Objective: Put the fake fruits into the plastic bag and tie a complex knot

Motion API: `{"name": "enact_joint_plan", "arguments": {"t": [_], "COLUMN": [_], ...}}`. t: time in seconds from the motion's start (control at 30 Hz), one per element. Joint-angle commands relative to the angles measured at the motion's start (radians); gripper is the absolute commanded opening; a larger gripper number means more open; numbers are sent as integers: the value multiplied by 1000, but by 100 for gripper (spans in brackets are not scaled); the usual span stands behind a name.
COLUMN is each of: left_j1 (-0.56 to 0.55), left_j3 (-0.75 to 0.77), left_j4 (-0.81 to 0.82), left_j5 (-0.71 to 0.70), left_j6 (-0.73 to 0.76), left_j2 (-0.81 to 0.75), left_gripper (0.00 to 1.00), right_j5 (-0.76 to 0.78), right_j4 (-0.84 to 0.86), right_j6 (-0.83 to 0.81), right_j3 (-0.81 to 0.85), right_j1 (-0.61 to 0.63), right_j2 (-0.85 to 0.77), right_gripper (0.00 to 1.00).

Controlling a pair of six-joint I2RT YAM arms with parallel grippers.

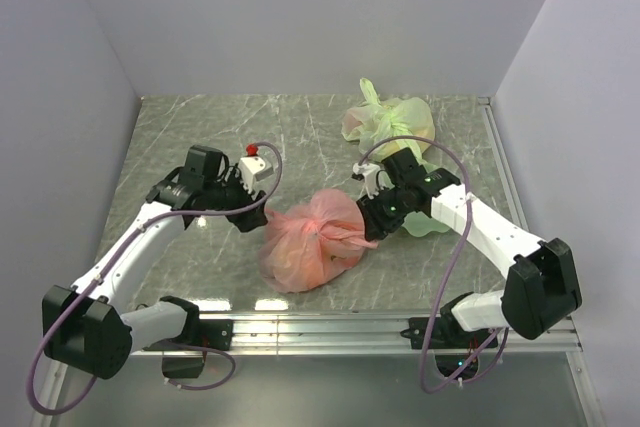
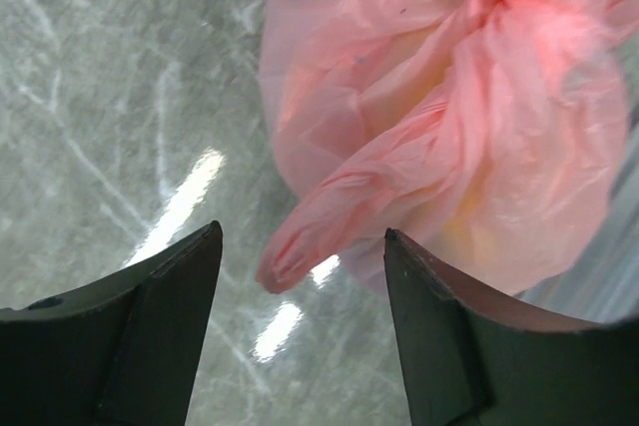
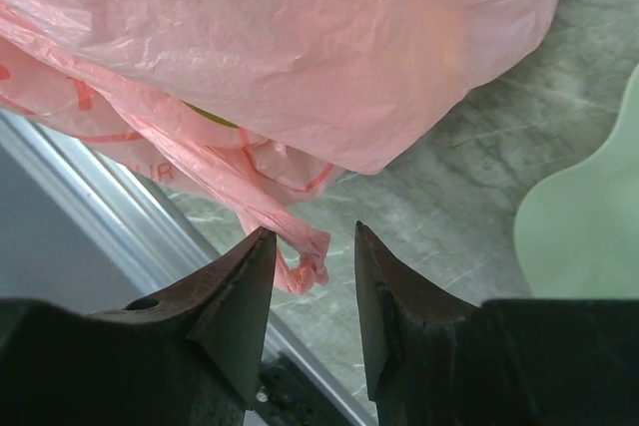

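On the left, the left gripper hovers above the grey table, right at the left side of the pink bag. Its jaws stand wide apart, and a rolled tail of the bag pokes into the gap without being pinched. The bag lies bunched in the middle of the table, gathered at the top, and the fruits show only as a yellowish tint through the plastic. Over to the right gripper, which is up against the bag's right side. Its jaws are narrow but parted, with a thin handle strip dangling between the tips. The green plate peeks out just beside it. A knotted green bag lies behind.
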Motion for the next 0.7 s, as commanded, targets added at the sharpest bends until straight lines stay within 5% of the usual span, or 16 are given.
{"name": "enact_joint_plan", "arguments": {"t": [0.0, 0.17, 0.43, 0.57, 0.67], "left_j1": [-11, -12, -24, -37, -49], "left_j3": [17, 5, -60, -87, -87], "left_j4": [25, 105, 257, 349, 352], "left_j5": [-98, -145, -43, -40, -52], "left_j6": [76, 76, 14, -23, -22], "left_j2": [8, 45, 74, 119, 148], "left_gripper": [70, 63, 60, 53, 39], "right_j5": [75, 95, 95, 89, 95], "right_j4": [47, 54, 63, 61, 55], "right_j6": [-26, -34, -43, -51, -68], "right_j3": [-8, -14, -11, -2, 3], "right_j1": [20, 30, 38, 43, 46], "right_j2": [-41, -20, 5, 22, 26], "right_gripper": [44, 41, 52, 42, 21]}}
